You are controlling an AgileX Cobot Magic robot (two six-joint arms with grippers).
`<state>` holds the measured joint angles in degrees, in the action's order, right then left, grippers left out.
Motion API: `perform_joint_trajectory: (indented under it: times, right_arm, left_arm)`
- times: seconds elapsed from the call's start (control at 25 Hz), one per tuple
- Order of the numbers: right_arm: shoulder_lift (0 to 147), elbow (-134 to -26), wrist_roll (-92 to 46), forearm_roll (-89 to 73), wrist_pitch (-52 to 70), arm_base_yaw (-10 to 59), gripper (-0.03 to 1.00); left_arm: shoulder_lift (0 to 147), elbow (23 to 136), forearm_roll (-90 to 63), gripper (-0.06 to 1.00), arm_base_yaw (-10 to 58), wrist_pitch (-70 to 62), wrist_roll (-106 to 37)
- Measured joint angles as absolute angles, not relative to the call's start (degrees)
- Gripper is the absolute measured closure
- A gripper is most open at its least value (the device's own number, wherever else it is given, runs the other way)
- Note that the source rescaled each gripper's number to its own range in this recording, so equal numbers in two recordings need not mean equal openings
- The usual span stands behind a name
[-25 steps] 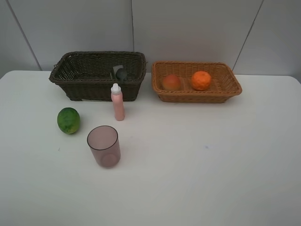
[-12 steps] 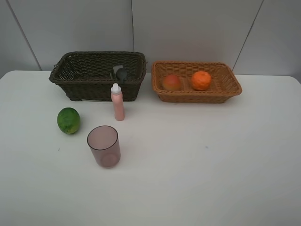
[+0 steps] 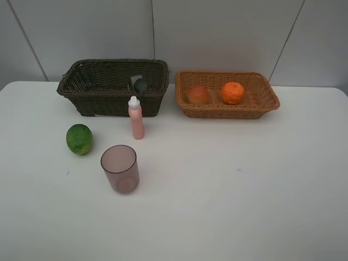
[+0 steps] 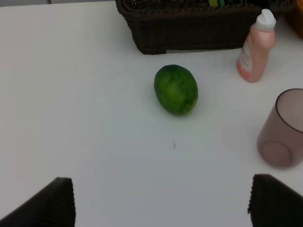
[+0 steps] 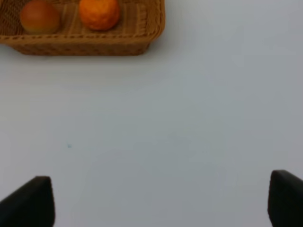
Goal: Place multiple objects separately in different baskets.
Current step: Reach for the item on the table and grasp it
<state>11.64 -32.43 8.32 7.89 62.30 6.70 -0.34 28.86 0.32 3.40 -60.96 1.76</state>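
This is looking like a robotics lab test bench, not a home: a bare white table is spreading out ahead of the left gripper and right gripper, with a blank grey panelled wall standing beyond. A dark basket and a tan basket are sitting as staged props far ahead of both.

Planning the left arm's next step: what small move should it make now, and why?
Probably ease the left tool forward and down toward the green fruit: it lies loose on the table, straight ahead between the open fingers, while the pink bottle and cup stand aside.
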Motion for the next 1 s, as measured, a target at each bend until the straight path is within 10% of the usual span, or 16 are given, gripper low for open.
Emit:
perform_joint_trajectory:
  times: [1.0]
  right_arm:
    - [-0.22,-30.28,8.32,8.14,60.97,6.65,0.01]
  left_arm:
    - [-0.34,28.86,0.32,-0.01,3.40,-60.96,1.76]
